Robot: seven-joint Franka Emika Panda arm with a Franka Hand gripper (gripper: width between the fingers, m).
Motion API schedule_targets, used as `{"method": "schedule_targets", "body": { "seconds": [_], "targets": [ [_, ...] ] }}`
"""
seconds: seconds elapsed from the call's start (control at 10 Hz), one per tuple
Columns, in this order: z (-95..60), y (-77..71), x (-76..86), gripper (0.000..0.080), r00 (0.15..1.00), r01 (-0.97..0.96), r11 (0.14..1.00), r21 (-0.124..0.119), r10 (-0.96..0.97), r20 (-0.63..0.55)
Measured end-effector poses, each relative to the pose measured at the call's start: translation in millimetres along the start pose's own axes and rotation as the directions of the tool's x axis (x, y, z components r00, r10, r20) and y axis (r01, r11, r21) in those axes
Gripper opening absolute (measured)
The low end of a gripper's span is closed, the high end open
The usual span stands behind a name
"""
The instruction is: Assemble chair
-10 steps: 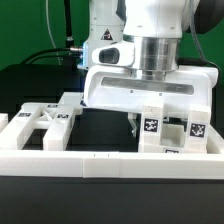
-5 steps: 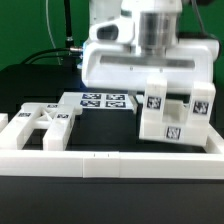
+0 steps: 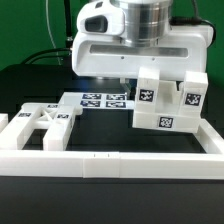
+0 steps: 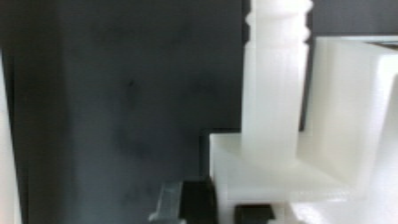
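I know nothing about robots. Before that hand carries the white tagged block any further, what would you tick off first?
1. The hand is shut on the chair assembly: ok.
2. The chair assembly is up off the black table: ok, it hangs tilted.
3. Where exactly the fingers pinch it: cannot tell, the assembly hides them.
4. The cross-shaped piece lies apart, at the exterior view's left: ok.
5. The marker board is not touched by the assembly: ok.
6. The border rail sits below the assembly, apart from it: ok.
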State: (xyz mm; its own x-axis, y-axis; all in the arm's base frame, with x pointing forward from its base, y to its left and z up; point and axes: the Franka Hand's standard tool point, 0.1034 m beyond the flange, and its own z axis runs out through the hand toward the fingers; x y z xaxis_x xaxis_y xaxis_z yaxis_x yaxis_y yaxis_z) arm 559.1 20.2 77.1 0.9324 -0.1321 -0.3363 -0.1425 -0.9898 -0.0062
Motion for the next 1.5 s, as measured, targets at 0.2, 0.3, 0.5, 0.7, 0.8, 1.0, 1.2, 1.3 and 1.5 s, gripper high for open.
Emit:
{"method": "schedule_targets", "body": {
  "seconds": [0.2, 0.3, 0.5, 0.7, 0.8, 1.0, 1.2, 1.3, 1.5],
  "targets": [
    [-5.8, 5.5, -6.2, 0.0034, 0.984, 0.051, 0.999, 0.008, -0.052, 0.169],
    [-12.2, 11.1, -12.7, 0.0034, 0.962, 0.062, 0.998, 0.019, -0.065, 0.267],
    [-19.6, 15.8, -21.2, 0.0034, 0.916, 0.048, 0.999, 0.023, -0.053, 0.397],
    [-10.7, 17.6, -25.0, 0.0034, 0.868, 0.028, 1.0, 0.006, -0.027, 0.496],
    [-8.3, 18.7, -23.3, 0.0034, 0.861, 0.027, 1.0, 0.005, -0.025, 0.508],
    [-1.5, 28.3, -20.8, 0.0034, 0.856, 0.075, 0.996, 0.044, -0.086, 0.51],
    [-0.5, 44.9, -17.6, 0.0034, 0.849, 0.124, 0.987, 0.1, -0.157, 0.504],
    [1.2, 53.0, -17.2, 0.0034, 0.849, 0.113, 0.988, 0.108, -0.152, 0.506],
    [6.1, 52.3, -20.2, 0.0034, 0.838, 0.103, 0.989, 0.105, -0.143, 0.527]
  ]
}}
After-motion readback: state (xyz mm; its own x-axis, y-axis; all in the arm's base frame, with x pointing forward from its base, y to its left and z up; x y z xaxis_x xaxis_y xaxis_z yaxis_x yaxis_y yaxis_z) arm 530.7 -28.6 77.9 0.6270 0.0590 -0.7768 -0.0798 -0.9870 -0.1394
